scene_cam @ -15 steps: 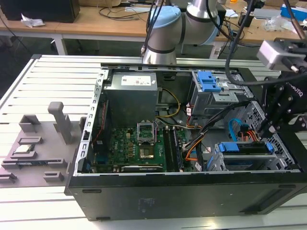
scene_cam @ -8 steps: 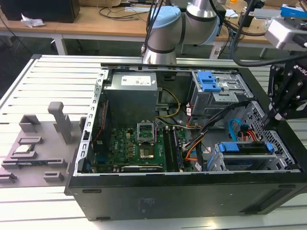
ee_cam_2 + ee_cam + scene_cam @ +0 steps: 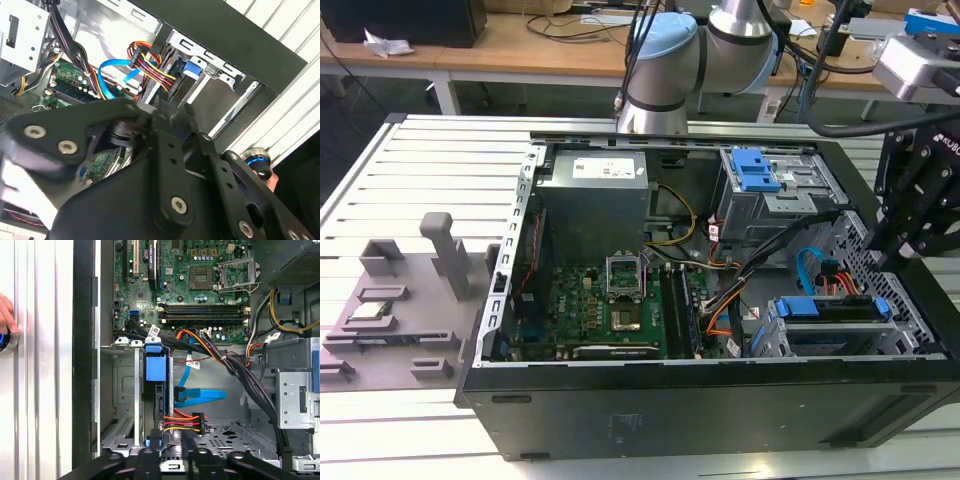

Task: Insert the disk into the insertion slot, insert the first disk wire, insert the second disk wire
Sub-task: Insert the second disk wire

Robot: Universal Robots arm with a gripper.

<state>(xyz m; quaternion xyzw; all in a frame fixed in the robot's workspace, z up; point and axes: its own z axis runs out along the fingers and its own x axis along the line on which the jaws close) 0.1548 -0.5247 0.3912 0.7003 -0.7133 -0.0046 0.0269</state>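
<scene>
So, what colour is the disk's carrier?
Bright blue; the carrier shows best in the first wrist view.

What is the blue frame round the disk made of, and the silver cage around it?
The frame looks like plastic: bright blue, smooth, with a soft sheen. The cage looks like bare sheet metal: silver-grey, thin, with folded edges and cut-outs.

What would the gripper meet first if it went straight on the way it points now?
Most likely the red, orange and yellow wire bundle, which lies directly ahead of the gripper at the disk's end in the first wrist view. I cannot tell how near it is.
</scene>
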